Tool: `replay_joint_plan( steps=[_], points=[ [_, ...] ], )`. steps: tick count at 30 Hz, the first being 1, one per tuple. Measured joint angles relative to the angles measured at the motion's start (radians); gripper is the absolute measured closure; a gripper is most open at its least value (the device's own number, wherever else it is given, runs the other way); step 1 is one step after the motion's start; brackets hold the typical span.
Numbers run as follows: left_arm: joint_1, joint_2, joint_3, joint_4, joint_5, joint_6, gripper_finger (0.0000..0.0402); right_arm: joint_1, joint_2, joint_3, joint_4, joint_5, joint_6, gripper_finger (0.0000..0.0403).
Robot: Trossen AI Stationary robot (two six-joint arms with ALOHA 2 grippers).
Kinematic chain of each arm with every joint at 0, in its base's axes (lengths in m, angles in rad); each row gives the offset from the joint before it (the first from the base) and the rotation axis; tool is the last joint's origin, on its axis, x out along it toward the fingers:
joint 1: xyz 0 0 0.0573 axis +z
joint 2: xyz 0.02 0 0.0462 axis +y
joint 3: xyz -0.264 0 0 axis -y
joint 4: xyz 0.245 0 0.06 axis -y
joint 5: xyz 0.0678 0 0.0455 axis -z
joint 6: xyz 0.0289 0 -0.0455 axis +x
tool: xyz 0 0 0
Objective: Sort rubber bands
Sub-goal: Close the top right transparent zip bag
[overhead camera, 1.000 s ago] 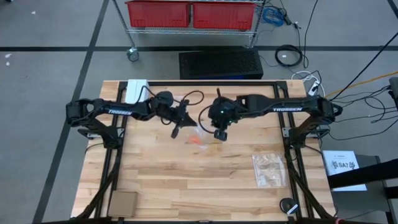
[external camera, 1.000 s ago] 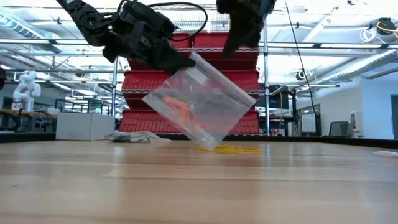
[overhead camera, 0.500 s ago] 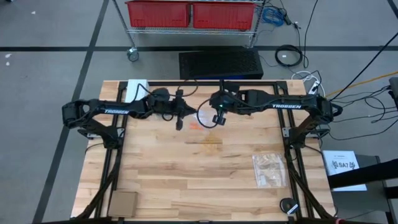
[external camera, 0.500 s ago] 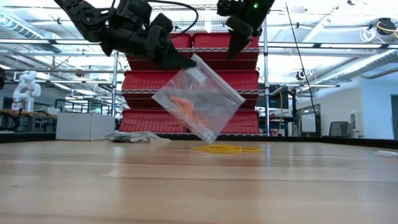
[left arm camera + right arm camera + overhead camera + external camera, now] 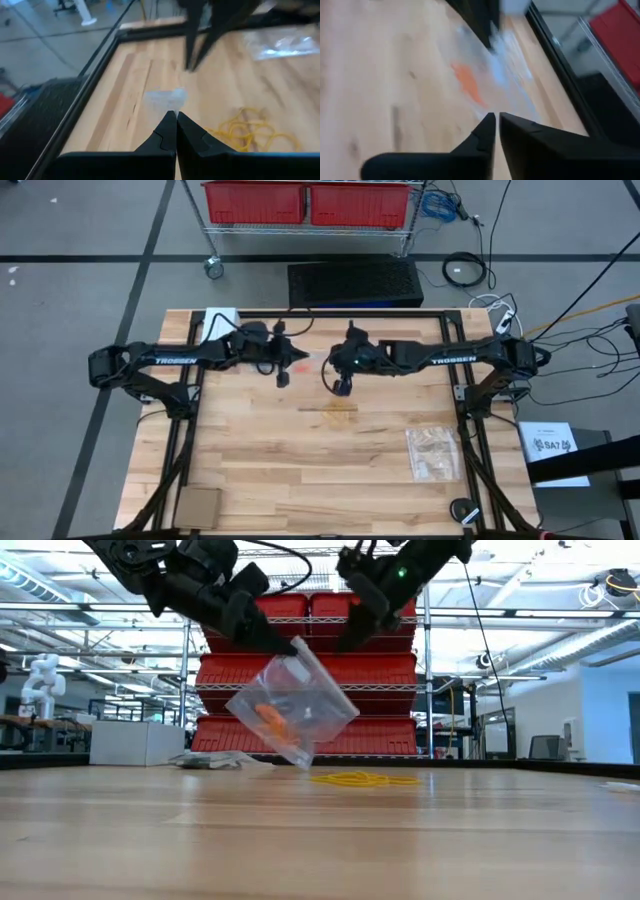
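Left gripper (image 5: 285, 645) is up in the air over the back half of the light wooden table (image 5: 300, 470), fingers pinched on the top corner of a clear plastic zip bag (image 5: 290, 710). Bag hangs tilted below it, clear of the table. Inside the bag: a small clump of orange rubber bands (image 5: 268, 716), sitting toward the lower part. In the left wrist view the two dark fingers (image 5: 165, 137) meet with a bit of clear plastic at their tips.

Right gripper (image 5: 350, 635) is just beside the left one, also raised, facing the bag from the other side. Right wrist view shows its fingers (image 5: 487, 130) nearly together, only a thin slit between them, and nothing in the slit; bag and orange bands lie ahead of the tips. Not touching the bag as far as the low view shows.

On the table, below and a little right of the bag in the low view, lies a loose pile of thin yellow rubber bands (image 5: 362, 779); same pile shows in the high view (image 5: 340, 407) near table centre and in the left wrist view.

A second clear plastic bag with pale contents (image 5: 435, 452) lies flat on the right side of the table, well apart from both grippers. A brown cardboard square (image 5: 198, 506) sits at the front left corner.
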Motion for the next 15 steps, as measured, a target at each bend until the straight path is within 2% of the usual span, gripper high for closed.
replay_joint_plan(
  steps=[5, 11, 15],
  points=[
    [-0.014, 0.000, 0.000, -0.040, -0.056, 0.022, 0.0401, 0.013, -0.001, -0.009, 0.124, -0.078, 0.001, 0.0343],
    [-0.037, 0.000, 0.000, -0.017, -0.056, 0.024, 0.0401, 0.012, 0.012, -0.011, 0.200, -0.080, -0.042, 0.0272],
    [-0.042, 0.000, 0.000, -0.012, -0.056, 0.028, 0.0401, 0.015, 0.018, -0.010, 0.240, -0.080, -0.089, 0.0257]
  ],
)
